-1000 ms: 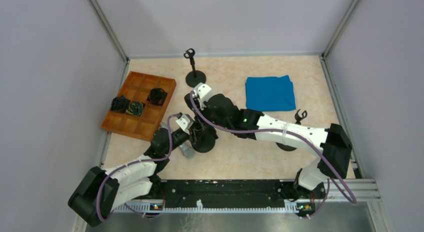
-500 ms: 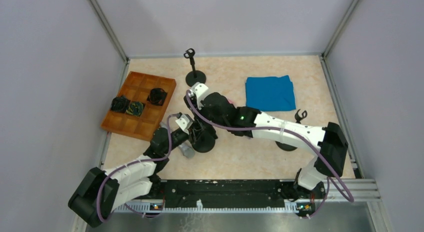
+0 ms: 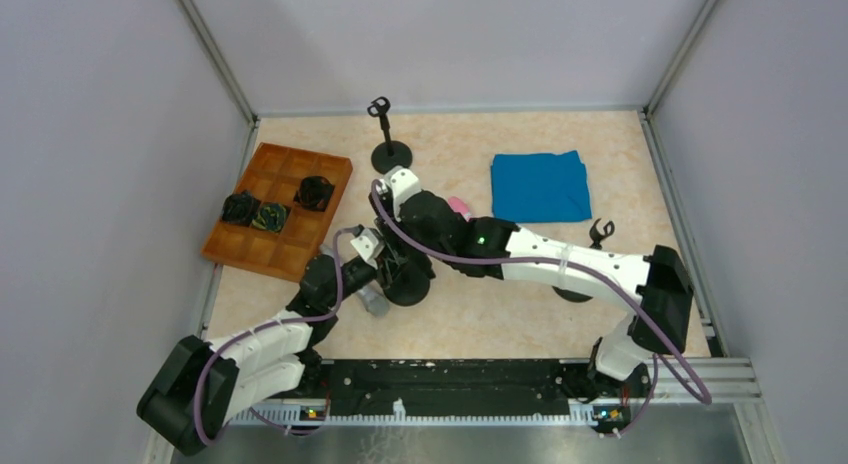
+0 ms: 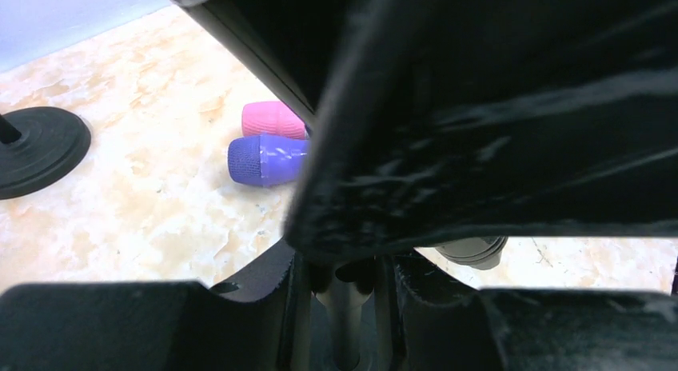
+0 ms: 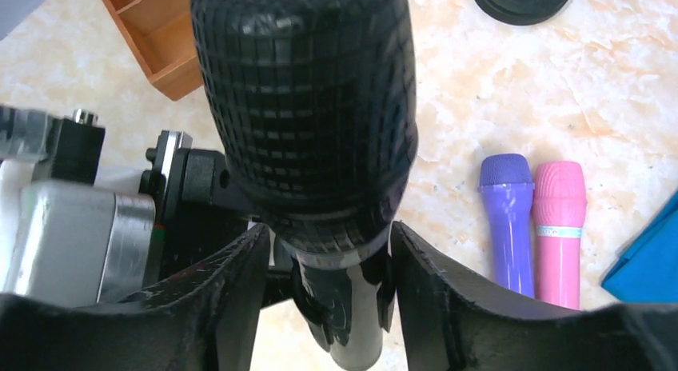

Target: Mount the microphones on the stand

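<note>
Centre of the overhead view: right gripper [image 5: 328,255] clamped on the black microphone [image 5: 304,107], held at the stand [image 3: 410,287]; left gripper [image 4: 345,307] narrowed about that microphone's handle. Wooden tray [image 3: 270,252], upper left of the same view, holds three dark bundles [image 3: 315,191] in separate compartments: two adjacent, the third apart; what they are cannot be told. Purple microphone [image 5: 508,219] and pink microphone [image 5: 558,227] lie side by side, touching, on the table [image 3: 500,314]; blue cloth [image 3: 540,184] upper right.
</note>
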`<state>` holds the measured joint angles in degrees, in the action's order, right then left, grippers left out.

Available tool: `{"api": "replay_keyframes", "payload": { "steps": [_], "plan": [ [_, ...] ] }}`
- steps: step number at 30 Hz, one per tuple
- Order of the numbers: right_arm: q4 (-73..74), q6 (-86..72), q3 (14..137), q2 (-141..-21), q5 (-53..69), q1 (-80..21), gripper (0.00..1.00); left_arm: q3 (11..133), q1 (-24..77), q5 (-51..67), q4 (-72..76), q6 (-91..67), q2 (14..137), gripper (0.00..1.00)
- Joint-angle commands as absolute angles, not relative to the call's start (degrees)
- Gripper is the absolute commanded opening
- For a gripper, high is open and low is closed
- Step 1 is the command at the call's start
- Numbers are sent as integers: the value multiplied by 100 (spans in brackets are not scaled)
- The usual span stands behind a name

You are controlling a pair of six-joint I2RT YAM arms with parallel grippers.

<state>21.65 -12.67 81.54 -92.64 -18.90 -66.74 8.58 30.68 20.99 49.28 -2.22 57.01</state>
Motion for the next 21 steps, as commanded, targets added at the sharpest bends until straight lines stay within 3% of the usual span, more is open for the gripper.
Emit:
{"api": "replay_keyframes", "payload": {
  "steps": [1, 18, 21],
  "plan": [
    [3123, -1671, 7546, -8793, -1500, -6978, 58, 1179, 2826, 1113, 5546, -507, 5556, 0],
    [2317, -960, 6813, -7127, -2223, -6914, 61, 1183, 2830, 1128, 5517, -629, 5548, 0],
    [2372, -1004, 6810, -7030, -2200, -6842, 61, 1242, 2825, 694, 5435, -731, 5576, 0]
  ]
}}
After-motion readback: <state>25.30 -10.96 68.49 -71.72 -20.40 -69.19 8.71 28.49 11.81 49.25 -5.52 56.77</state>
